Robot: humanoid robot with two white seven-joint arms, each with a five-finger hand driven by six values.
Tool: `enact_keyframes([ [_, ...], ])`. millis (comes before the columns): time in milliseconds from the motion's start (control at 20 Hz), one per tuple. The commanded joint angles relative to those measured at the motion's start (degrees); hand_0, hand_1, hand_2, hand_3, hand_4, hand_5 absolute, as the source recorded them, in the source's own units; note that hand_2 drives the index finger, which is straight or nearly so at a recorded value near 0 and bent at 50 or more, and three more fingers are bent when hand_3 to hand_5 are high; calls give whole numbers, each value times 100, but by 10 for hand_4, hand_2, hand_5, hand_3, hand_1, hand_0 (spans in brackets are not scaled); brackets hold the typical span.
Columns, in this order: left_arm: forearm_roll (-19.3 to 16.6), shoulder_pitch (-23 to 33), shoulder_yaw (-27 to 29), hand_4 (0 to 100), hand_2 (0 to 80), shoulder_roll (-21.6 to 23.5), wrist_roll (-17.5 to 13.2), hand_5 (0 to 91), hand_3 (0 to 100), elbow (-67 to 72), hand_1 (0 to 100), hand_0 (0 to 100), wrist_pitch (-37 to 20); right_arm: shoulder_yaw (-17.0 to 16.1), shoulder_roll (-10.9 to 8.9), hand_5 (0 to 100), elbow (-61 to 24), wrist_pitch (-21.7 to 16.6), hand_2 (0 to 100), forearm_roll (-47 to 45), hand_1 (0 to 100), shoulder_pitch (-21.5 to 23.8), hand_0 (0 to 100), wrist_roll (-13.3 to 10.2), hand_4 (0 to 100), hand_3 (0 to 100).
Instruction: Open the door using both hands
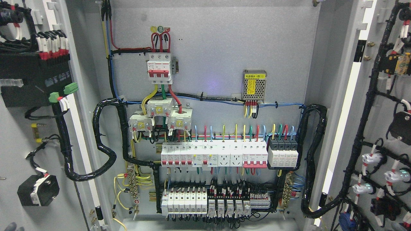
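Observation:
An electrical cabinet stands with both doors swung wide. The left door [16, 141] shows its inner face with black modules and cable bundles. The right door [390, 41] shows its inner face with wired switches and lamps. Between them the grey back panel [218, 41] lies fully exposed, with breakers and wiring. A small dark rounded shape [11, 226] at the bottom left corner may be part of my left hand; too little of it shows to tell its state. My right hand is out of view.
A red-handled main breaker [158, 69] sits high on the panel, and a small meshed power supply [254, 85] to its right. Rows of breakers [213, 155] and terminal blocks [205, 202] fill the lower half. Thick black cable looms [106, 141] run to each door.

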Motion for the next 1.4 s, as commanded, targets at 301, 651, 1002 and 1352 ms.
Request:
enact_keyframes([
  [301,570,-880,1220,0,0,1738,0,0,0,2449,389,120,-4380,-784,-32,0,433,82,0,-475,389,65,120,18,0,0],
  [651,570,-1416,1211,0,0,2002,0,0,0,3407,389,120,-4345,-1039,-40,0,556,82,0,-783,389,179,120,18,0,0],
  [1002,684,-1847,1202,0,0,2275,0,0,0,4120,389,120,-4345,-1118,-40,0,670,82,0,-861,389,232,120,18,0,0],
  [1352,843,-1874,1141,0,0,2337,9,0,0,4200,389,120,-4336,-1118,-75,0,864,91,0,-994,389,232,120,18,0,0],
])
